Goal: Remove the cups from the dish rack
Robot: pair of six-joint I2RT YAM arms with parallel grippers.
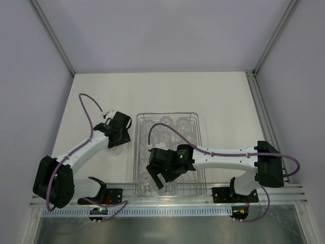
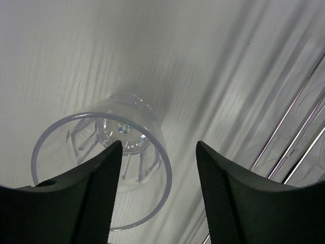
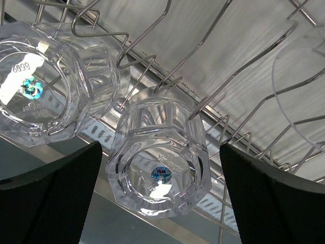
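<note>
The silver wire dish rack [image 1: 136, 152] lies mid-table and holds several clear cups, some at its back [image 1: 165, 124] and some at its front [image 1: 146, 187]. My left gripper [image 1: 118, 138] is open just left of the rack. In the left wrist view it [image 2: 159, 147] hangs over one clear cup [image 2: 91, 152] standing mouth-up on the table, with the cup's near rim between the fingers, unpinched. My right gripper [image 1: 161, 179] is open over the rack's near part. In the right wrist view it [image 3: 161, 147] straddles an upturned cup [image 3: 160, 168] on the prongs without touching it.
In the right wrist view another upturned cup [image 3: 40, 96] sits to the left and a cup rim [image 3: 304, 86] shows at the right, among curved prongs [image 3: 229, 122]. Rack bars [image 2: 299, 137] lie right of the left gripper. An aluminium rail [image 1: 167, 201] runs along the near edge.
</note>
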